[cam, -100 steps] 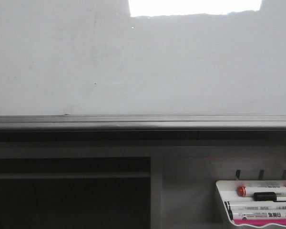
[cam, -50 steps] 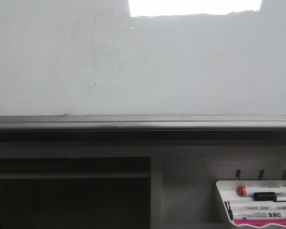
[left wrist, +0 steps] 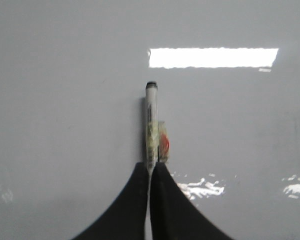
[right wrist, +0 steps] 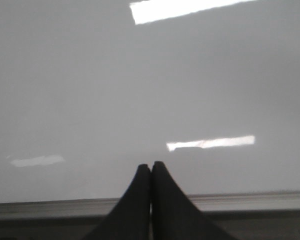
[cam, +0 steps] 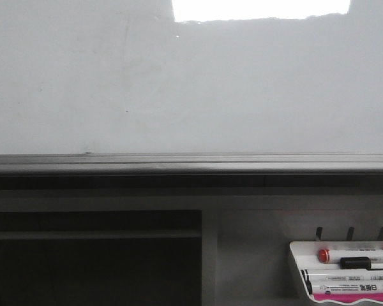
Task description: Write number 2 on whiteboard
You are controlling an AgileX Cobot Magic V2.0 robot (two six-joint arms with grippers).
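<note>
Nothing has shifted in the front view since a second ago: neither arm shows there, and the whiteboard (cam: 255,95) fills the upper half, bearing only a tiny black dot (cam: 127,112) left of centre above its grey rail (cam: 191,164); no 2 is drawn. At lower right a white tray (cam: 297,268) holds several markers (cam: 348,275). By its wrist view, the left gripper (left wrist: 149,169) pinches a marker (left wrist: 151,120), tip toward the board. The right gripper (right wrist: 150,167) is closed on nothing, near the rail
</note>
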